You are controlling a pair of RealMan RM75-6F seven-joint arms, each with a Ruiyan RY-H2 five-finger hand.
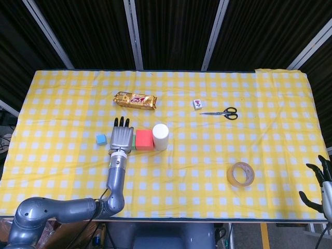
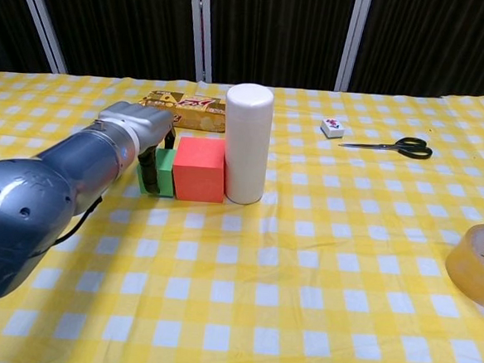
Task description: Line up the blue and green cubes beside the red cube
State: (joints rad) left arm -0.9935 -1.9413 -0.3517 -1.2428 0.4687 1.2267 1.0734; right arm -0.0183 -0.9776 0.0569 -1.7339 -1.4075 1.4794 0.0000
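a yellow-and-white checked tabletop (image 1: 62, 166) seen from above and from chest height. furthest left sits the blue cube (image 1: 100, 139), alone and just beside the left hand (image 1: 121, 137). that hand lies palm down over the green cube (image 2: 163, 172), its fingers (image 2: 149, 172) curled down around the block's near and far faces, apparently grasping it, though the contact is partly hidden. the green cube rests on the cloth, touching the left face of the red cube (image 1: 143, 139). a white cylinder (image 1: 160, 136) stands upright against the red cube's right side. behind them lies a gold snack packet (image 1: 135, 99). further right are a small tile (image 1: 197, 104), black scissors (image 1: 221, 112) and a roll of tape (image 1: 240, 174). at the far right edge the right hand (image 1: 319, 184) hangs off the tabletop, fingers spread, holding nothing. the cubes look light, stiff and matte, probably foam or wood; the blue one is likely best pinched across two opposite side faces from above.
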